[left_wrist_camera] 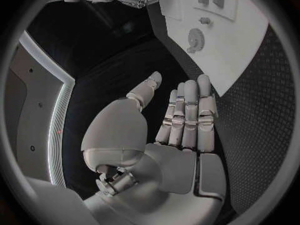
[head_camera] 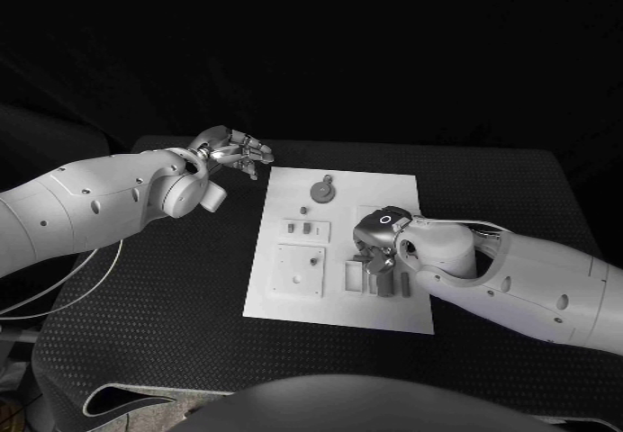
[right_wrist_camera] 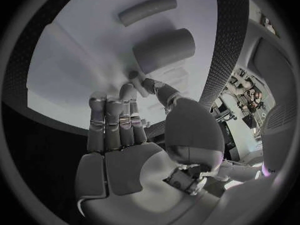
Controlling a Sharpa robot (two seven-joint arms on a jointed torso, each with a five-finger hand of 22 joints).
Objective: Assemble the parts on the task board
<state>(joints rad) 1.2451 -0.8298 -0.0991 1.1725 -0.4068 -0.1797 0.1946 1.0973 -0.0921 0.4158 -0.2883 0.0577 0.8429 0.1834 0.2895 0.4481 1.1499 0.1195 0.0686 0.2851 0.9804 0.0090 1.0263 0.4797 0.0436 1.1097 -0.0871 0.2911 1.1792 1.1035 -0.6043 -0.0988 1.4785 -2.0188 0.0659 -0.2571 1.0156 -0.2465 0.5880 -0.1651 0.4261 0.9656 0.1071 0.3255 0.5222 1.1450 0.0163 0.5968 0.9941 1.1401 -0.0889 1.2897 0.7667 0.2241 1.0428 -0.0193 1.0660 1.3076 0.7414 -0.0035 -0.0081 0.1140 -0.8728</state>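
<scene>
While the right hand (head_camera: 379, 255) hangs low over the lower right part of the task board (head_camera: 293, 306), its fingers point down among the small parts (head_camera: 353, 275) standing in a row there. In the right wrist view the fingers (right_wrist_camera: 115, 120) lie straight and side by side, with the thumb reaching toward a short cylinder-shaped part (right_wrist_camera: 164, 50), and I cannot tell whether anything is pinched between them. A longer rod-like part (right_wrist_camera: 147, 10) lies just beyond it on the white plate.

The risk, as I judge it, lies in this crowding: the parts stand close together, so a finger coming down a little off line could knock a neighbour over or drag it out of its seat. The wrist also hides the spot from the head camera, which makes any slip hard to catch.

To the left of the right hand lies a square plate, and farther up the board lie a small block (head_camera: 302, 230) and a round part (head_camera: 322, 191).

At the upper left of the frame the left hand (head_camera: 235, 153) hovers over the dark surface (head_camera: 156, 351) just off the board's far corner, fingers side by side and holding nothing. If it swings inward it could brush the round part.
</scene>
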